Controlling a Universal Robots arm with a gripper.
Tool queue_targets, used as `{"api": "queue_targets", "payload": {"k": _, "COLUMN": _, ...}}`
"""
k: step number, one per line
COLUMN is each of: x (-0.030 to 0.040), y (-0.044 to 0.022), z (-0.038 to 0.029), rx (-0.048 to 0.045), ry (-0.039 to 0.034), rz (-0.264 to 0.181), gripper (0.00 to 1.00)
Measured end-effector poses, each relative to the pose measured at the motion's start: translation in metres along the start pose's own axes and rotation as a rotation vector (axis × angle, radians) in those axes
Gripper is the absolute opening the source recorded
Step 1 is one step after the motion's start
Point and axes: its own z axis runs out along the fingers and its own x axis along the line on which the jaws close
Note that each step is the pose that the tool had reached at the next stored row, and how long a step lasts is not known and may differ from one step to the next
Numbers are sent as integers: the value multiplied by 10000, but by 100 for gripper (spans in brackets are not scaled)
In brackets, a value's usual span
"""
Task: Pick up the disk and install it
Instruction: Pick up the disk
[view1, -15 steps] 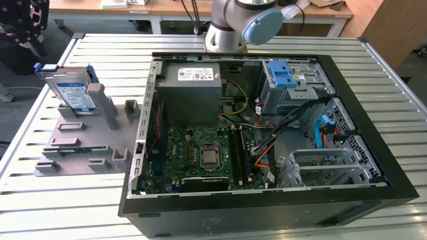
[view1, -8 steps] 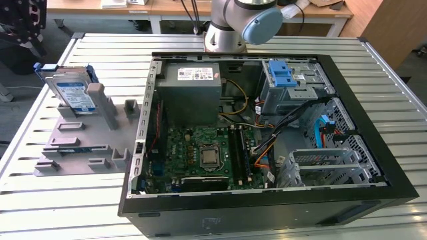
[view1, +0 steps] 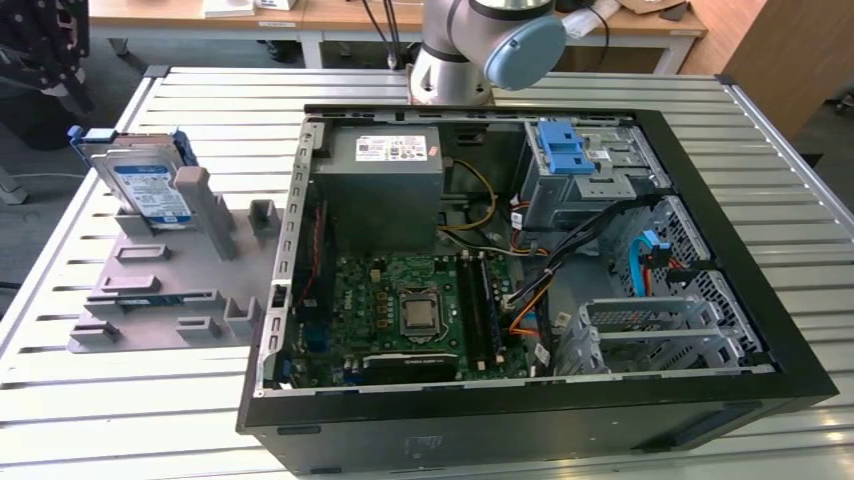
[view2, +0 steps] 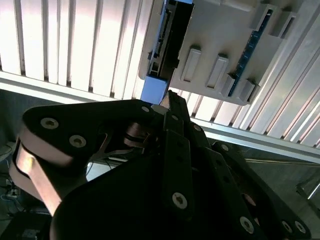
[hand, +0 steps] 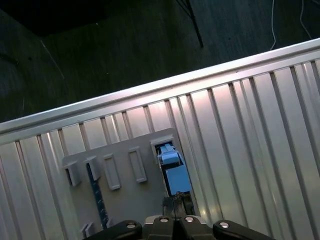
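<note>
The disk (view1: 144, 185) stood on edge in a grey stand (view1: 160, 290) near the far corner of the slatted table (view1: 200, 110), on the exterior view's left. The gripper (view2: 169, 102) hung above it, well apart, and looked closed on nothing.

The disk was probably stiff and fairly heavy for its size, with smooth metal faces that could slip. It would likely not take a knock well. The blue rails along its edges, which faced up in both wrist views, seemed the safest place to hold it.

A thin blue board (hand: 97, 195) stood in another slot of the same stand, near the disk. The open computer case (view1: 534, 420) lay just beside the stand. Inside it, loose cables (view1: 587, 250) ran across near the drive cage with the blue latch (view1: 567, 150), beside a grey box (view1: 378, 190).
</note>
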Motion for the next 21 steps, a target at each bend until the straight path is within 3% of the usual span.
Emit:
{"api": "queue_targets", "payload": {"k": 6, "x": 0, "y": 0, "z": 1, "rx": -4, "ry": -1, "rz": -200, "gripper": 11}}
{"api": "queue_targets", "payload": {"k": 8, "x": 0, "y": 0, "z": 1, "rx": -4, "ry": -1, "rz": -201, "gripper": 17}}
{"api": "queue_targets", "payload": {"k": 10, "x": 0, "y": 0, "z": 1, "rx": -4, "ry": -1, "rz": -202, "gripper": 29}}
{"api": "queue_targets", "payload": {"k": 13, "x": 0, "y": 0, "z": 1, "rx": -4, "ry": -1, "rz": -203, "gripper": 35}}
{"api": "queue_targets", "payload": {"k": 16, "x": 0, "y": 0, "z": 16, "rx": 2, "ry": -4, "rz": -222, "gripper": 53}}
{"api": "queue_targets", "payload": {"k": 17, "x": 1, "y": 0, "z": 23, "rx": 2, "ry": -3, "rz": -273, "gripper": 53}}
{"api": "queue_targets", "payload": {"k": 18, "x": 1, "y": 0, "z": 33, "rx": 4, "ry": -4, "rz": -361, "gripper": 59}}
{"api": "queue_targets", "payload": {"k": 21, "x": 1, "y": 0, "z": 69, "rx": 1, "ry": -6, "rz": -764, "gripper": 59}}
